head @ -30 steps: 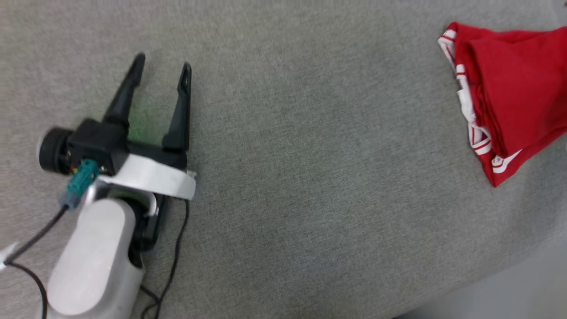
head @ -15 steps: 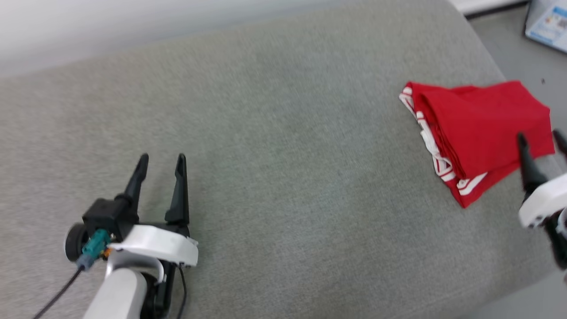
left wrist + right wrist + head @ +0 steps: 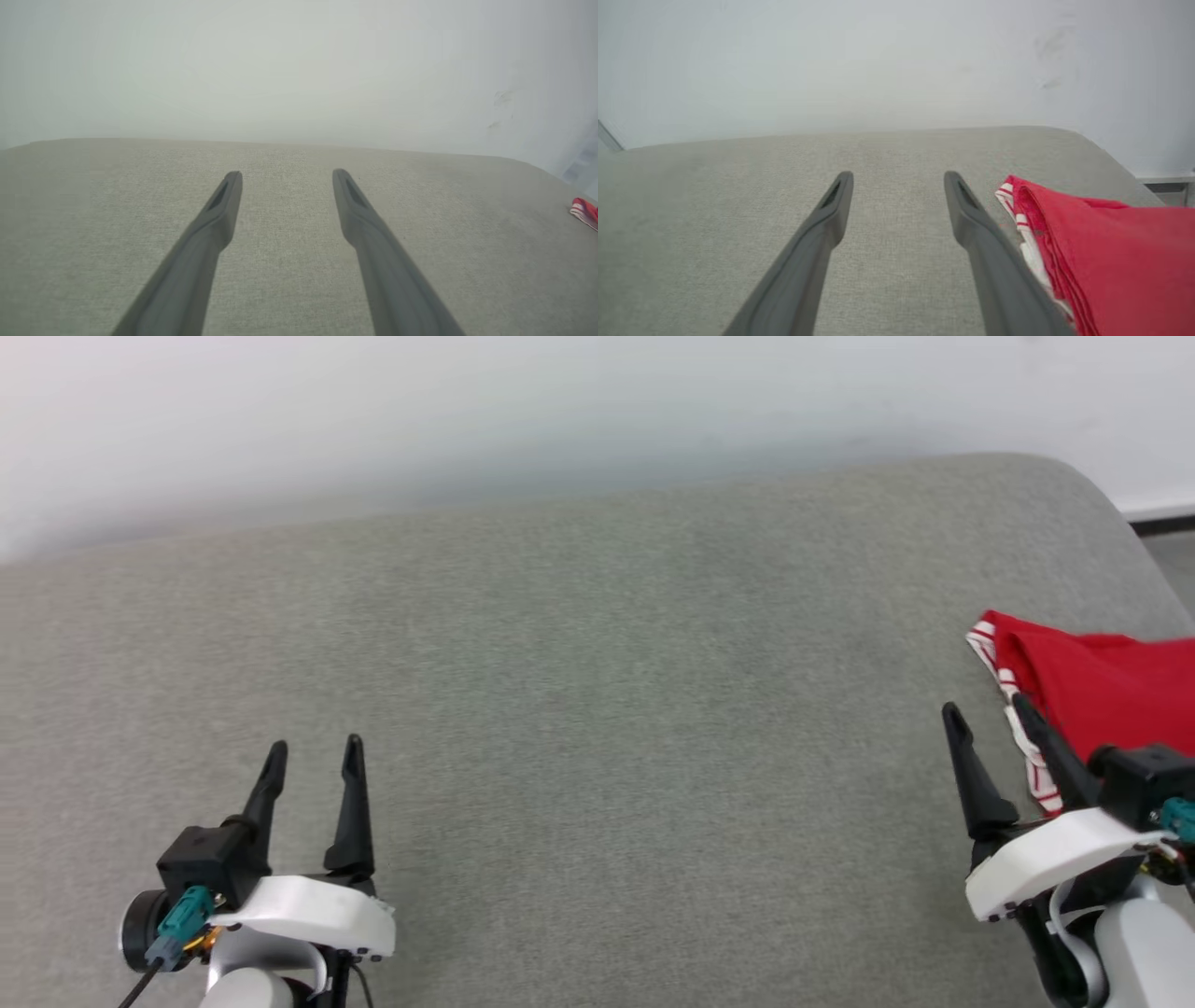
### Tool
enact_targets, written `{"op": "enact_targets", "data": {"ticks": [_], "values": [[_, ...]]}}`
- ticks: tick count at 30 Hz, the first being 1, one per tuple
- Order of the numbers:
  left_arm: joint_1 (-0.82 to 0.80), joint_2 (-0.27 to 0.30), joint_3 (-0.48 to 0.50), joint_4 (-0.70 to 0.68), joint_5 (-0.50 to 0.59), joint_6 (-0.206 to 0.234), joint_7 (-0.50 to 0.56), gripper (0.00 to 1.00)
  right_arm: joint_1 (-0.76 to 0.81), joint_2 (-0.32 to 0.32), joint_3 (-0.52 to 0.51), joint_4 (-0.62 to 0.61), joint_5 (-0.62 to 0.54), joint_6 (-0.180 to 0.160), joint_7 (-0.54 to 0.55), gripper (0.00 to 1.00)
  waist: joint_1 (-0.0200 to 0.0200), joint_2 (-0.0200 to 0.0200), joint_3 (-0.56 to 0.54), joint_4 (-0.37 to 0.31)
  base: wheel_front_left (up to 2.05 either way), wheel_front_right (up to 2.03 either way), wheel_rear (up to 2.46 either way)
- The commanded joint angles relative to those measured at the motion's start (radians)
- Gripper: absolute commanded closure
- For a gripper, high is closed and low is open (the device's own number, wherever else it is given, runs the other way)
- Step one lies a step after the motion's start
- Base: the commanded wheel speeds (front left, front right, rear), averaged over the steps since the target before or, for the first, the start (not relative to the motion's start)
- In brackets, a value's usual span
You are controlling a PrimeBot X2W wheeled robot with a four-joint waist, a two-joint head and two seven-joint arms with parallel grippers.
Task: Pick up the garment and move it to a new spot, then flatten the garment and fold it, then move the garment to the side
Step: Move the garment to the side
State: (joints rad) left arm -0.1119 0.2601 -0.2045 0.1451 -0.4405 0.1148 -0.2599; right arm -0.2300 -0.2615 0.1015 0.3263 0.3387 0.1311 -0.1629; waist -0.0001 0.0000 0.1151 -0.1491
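The garment (image 3: 1111,686), folded into a layered red bundle at the right end of the grey cushion (image 3: 597,644), is judged light and limp, best pinched through all layers at its striped edge lest it unfold. The right gripper (image 3: 985,705) is held just beside it and the left gripper (image 3: 316,744) well apart, both with fingers spread and empty. The garment's right side is cut off, so its outline cannot be told.
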Motion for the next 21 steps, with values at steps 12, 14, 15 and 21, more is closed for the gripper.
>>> {"op": "enact_targets", "data": {"ticks": [12,14,15,21], "values": [[0.121,0.036,0.047,0.001,0.035,0.01,-0.006,0.0,0.206,0.099,-0.058,-0.262,-0.105,-0.001,0.078,0.0,0.0001,0.0,-0.107,0.078,0.0,0.0,0.0],[0.134,0.03,0.041,0.004,0.036,0.009,-0.006,0.0,0.234,0.107,-0.065,-0.297,-0.114,-0.001,0.095,0.0,0.0001,0.0,-0.119,0.077,0.0,0.0,0.0],[0.137,0.028,0.039,0.005,0.037,0.008,-0.006,0.0,0.247,0.109,-0.071,-0.311,-0.12,-0.001,0.104,0.0,0.0001,0.0,-0.125,0.076,0.0,0.0,0.0],[0.16,0.022,0.033,0.016,0.035,0.0,-0.006,0.0,0.302,0.121,-0.08,-0.352,-0.127,-0.001,0.135,0.0,0.0001,0.0,-0.155,0.062,0.0,0.0,0.0]]}}
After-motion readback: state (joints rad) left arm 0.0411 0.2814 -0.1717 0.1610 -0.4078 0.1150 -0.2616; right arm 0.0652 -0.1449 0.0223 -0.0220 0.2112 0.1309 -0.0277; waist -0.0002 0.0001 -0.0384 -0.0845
